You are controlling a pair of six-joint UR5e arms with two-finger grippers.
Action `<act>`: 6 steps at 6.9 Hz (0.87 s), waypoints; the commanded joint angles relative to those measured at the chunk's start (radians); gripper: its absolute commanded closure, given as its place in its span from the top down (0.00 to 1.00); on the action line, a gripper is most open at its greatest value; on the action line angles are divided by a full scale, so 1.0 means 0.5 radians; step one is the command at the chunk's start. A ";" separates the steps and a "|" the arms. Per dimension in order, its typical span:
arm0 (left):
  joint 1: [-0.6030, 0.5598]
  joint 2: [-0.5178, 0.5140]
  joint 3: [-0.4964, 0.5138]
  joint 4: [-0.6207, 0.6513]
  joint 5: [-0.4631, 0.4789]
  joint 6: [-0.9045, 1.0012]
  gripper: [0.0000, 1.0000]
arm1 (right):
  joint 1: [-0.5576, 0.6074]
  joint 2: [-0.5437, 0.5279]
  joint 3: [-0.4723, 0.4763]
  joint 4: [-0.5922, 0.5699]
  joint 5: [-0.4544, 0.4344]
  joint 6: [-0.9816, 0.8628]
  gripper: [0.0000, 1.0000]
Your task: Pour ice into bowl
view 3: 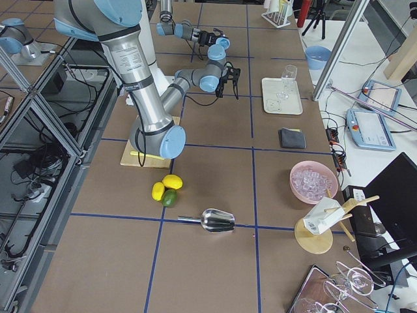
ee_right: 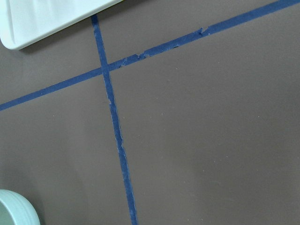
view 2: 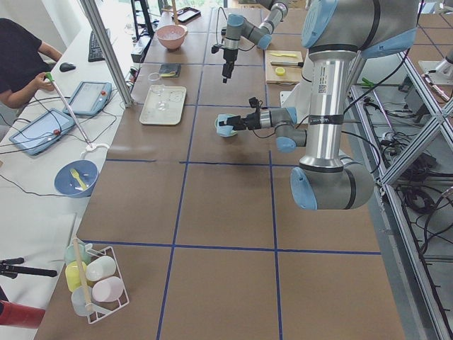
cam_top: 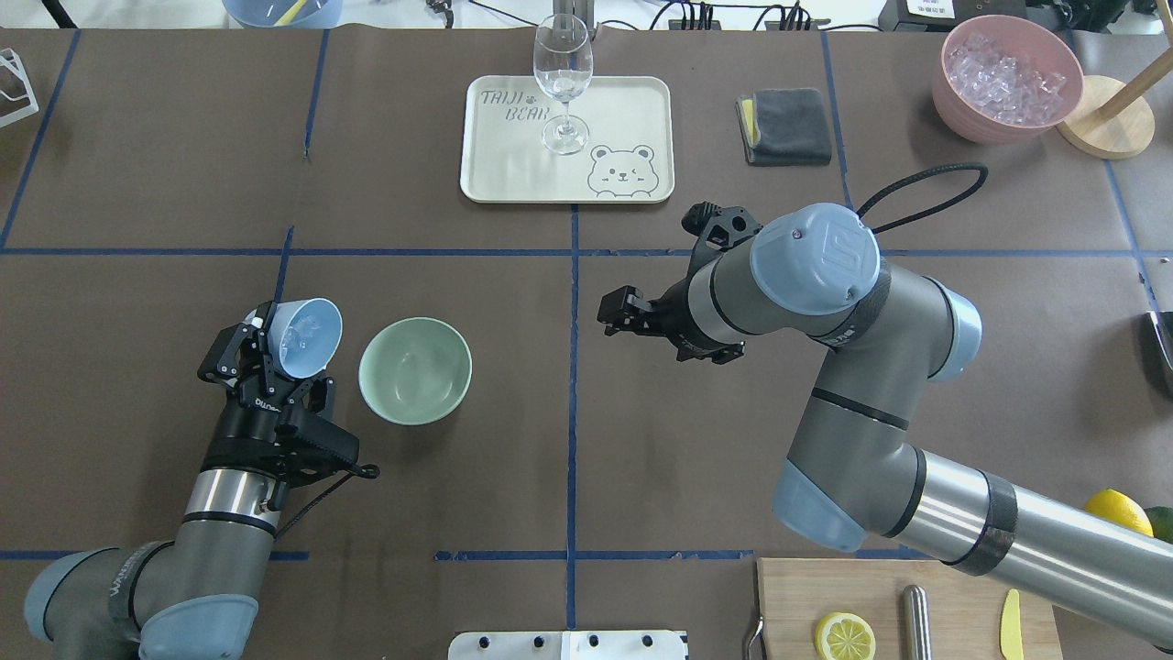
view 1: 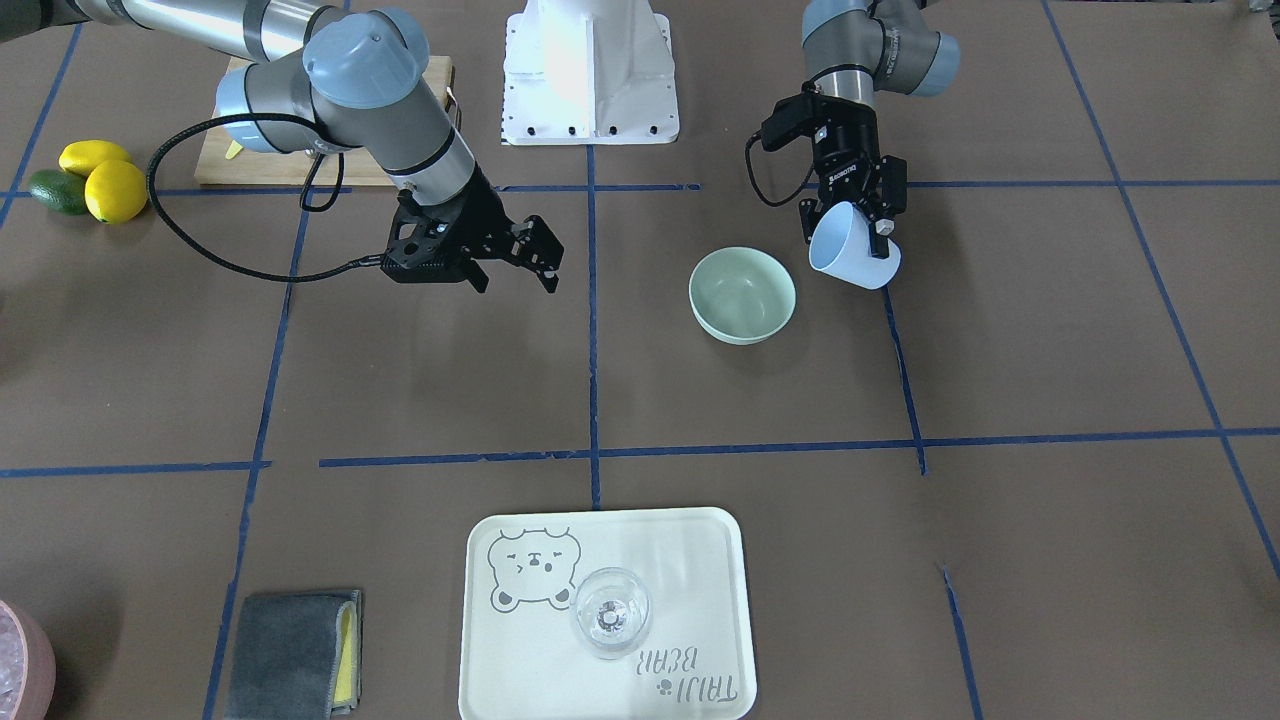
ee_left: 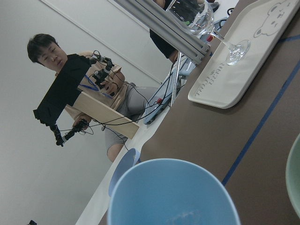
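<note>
Plainly, the left gripper was clamped on a light blue cup, its fingers pressed against the cup's outer wall near the base. It held the cup off the table, tipped over, with the mouth turned toward the bowl. The ice showed only as a few pale, glassy glints low inside the cup, just ahead of the gripper's fingers. Single cubes could not be told apart, and the left wrist view gave no more than a faint shimmer at the cup's bottom.

The bowl stood upright on the table just beside the cup, on the side toward the table's middle. From overhead their rims were near but apart, and the cup's mouth was beside the bowl rather than over it. The front-facing view agreed: the cup hung by the bowl's rim, on the side of the left arm.

The right gripper hovered above the table near the central blue tape line, well apart from the bowl. Its jaws stood apart with nothing between them.

Farther across the table, a pink container held a larger heap of clear cubes, and a wine glass stood on a cream tray.
</note>
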 commanded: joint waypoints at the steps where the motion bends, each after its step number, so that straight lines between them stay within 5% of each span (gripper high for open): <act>1: 0.005 -0.050 0.023 0.001 0.062 0.488 0.00 | 0.002 -0.010 0.000 0.002 -0.001 0.000 1.00; 6: 0.005 -0.083 0.100 0.001 0.133 1.194 0.00 | -0.004 -0.007 0.022 0.002 -0.007 0.003 1.00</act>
